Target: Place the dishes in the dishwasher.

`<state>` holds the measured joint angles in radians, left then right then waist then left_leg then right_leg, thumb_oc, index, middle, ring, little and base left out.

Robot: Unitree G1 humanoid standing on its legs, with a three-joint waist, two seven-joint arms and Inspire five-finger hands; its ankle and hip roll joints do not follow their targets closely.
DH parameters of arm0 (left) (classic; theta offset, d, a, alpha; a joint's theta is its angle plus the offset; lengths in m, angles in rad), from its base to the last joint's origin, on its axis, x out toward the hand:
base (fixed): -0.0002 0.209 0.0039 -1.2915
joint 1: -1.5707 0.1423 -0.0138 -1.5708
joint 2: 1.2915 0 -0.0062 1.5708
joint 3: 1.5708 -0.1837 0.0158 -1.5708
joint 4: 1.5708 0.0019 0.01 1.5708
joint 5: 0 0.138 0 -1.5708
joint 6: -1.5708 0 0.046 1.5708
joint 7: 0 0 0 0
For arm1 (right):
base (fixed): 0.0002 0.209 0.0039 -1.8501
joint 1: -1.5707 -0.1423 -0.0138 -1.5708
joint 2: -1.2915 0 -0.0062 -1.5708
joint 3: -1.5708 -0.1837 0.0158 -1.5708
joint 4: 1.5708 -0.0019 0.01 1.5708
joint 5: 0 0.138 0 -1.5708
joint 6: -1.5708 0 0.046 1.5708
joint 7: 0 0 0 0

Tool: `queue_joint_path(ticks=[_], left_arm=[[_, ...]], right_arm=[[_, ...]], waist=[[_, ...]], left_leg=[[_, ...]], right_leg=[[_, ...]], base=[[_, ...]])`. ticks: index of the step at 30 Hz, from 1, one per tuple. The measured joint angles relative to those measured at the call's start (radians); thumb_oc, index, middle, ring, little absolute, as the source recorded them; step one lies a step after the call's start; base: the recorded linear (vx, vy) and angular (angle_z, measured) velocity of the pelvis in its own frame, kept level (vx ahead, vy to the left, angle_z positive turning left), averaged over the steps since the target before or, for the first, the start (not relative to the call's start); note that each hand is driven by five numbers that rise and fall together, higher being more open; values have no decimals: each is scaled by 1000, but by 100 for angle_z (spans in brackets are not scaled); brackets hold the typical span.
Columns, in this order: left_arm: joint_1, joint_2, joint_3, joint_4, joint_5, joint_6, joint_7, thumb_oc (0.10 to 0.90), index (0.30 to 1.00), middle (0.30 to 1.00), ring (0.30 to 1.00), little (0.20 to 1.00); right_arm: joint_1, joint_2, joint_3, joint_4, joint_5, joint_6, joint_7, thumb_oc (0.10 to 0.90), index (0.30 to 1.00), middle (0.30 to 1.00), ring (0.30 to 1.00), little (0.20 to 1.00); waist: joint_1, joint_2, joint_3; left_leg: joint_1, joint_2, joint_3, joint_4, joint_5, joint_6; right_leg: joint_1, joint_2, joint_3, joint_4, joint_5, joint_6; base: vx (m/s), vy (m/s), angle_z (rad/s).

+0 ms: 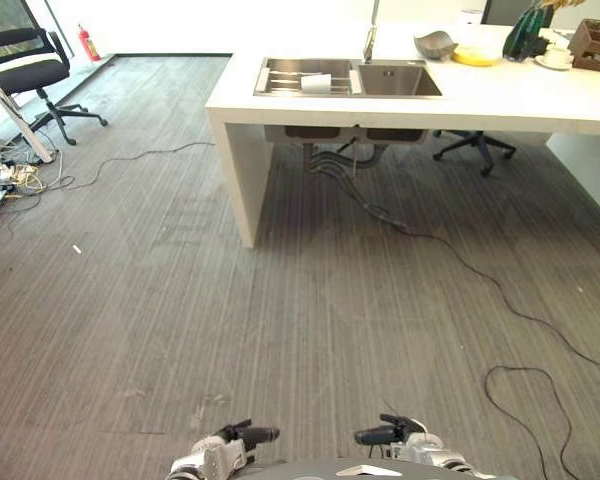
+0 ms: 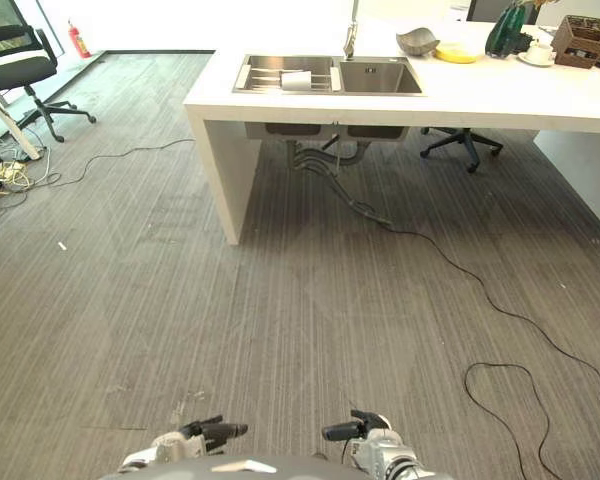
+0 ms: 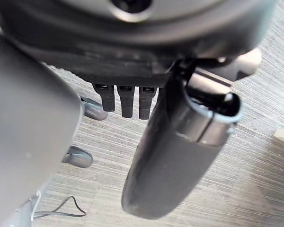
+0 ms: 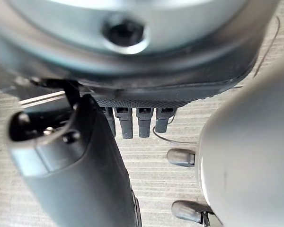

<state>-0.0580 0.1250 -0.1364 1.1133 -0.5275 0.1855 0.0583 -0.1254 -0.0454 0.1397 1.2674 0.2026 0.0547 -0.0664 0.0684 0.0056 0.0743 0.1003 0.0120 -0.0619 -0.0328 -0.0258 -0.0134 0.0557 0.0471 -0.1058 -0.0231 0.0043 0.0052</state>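
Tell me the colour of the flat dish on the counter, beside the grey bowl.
Yellow. The dish shows best in the left eye view.

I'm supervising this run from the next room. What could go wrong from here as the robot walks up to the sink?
1. A black cable snakes over the floor between the robot and the counter; a foot could catch on it.
2. The counter's white side panel stands left of the straight path to the sink; a clumsy approach might bump it.
3. Both hands, left hand and right hand, hang low and hold nothing.
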Motion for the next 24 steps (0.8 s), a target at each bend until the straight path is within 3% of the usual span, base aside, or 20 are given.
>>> queue_joint_path(ticks=[6, 16, 18, 20, 24], left_arm=[[-13, -57, -9, -41, -53, -3, 4, 800, 900, 900, 900, 900], [-26, -52, -11, 13, -8, -22, 16, 800, 900, 900, 900, 900], [-15, -48, 31, 54, 31, -47, -24, 800, 900, 900, 900, 900], [-11, 11, 134, 142, 109, -79, -107, 800, 900, 900, 900, 900], [34, 88, 151, 227, 191, -90, -114, 800, 900, 900, 900, 900]], right_arm=[[2, 17, 1, 24, 5, 3, 13, 800, 900, 900, 900, 900], [-16, 11, 1, 41, 4, 6, 42, 800, 900, 900, 900, 900], [-11, 7, -2, 38, 2, 3, 53, 800, 900, 900, 900, 900], [4, -1, -4, 44, -4, -13, 86, 800, 900, 900, 900, 900], [11, -26, -12, 83, -5, -29, 112, 800, 900, 900, 900, 900]], waist=[[-3, 4, 3], [-18, 8, 1], [-15, 11, -1], [-19, 1, -14], [-11, -6, -21]], left_leg=[[0, 0, 4, 0, 0, 0], [9, 3, 22, 1, 0, 0], [8, 3, 21, -1, 0, 0], [23, 4, 22, -2, 0, -1], [33, 12, 21, -22, -1, -4]], right_leg=[[-3, 0, 4, 2, 0, 0], [3, 3, 22, -3, 5, -2], [6, 3, 20, -2, 5, -2], [26, 5, 23, -20, 3, 1], [36, 14, 23, -43, 16, -1]], base=[[-2, -2, -2], [-2, 1, -5], [0, 0, 0], [28, -30, -2], [40, -39, 2]])
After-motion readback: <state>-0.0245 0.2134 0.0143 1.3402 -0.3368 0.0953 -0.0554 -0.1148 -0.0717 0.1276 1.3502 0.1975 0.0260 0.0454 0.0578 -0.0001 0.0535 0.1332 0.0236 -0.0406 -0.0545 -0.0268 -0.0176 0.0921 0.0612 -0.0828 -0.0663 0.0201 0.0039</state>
